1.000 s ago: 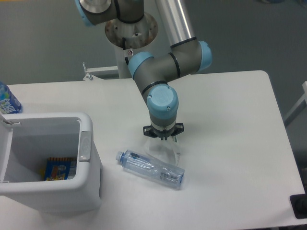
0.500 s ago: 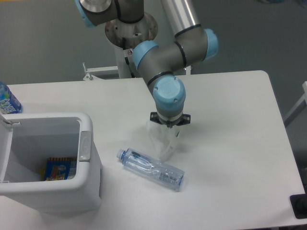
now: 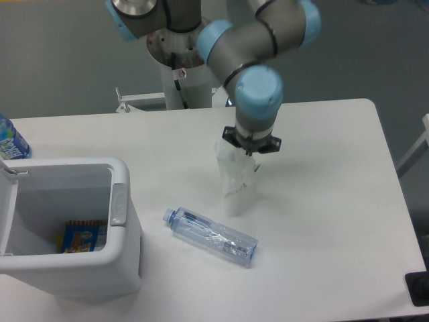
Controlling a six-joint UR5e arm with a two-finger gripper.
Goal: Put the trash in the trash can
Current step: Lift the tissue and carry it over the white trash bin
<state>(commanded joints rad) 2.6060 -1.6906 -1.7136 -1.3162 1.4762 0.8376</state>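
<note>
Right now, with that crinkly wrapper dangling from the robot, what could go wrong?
The wrapper hangs loose from the pincer, so it might slip out before reaching the trash can. Passing low, it could brush the crushed bottle lying between them. Being floppy, it might also catch on the can's rim.

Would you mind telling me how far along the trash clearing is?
Part way. In hand: the gripper holds the wrapper above the table. Left: the crushed bottle lies on the table beside the open trash can, which holds only a colourful packet.
</note>
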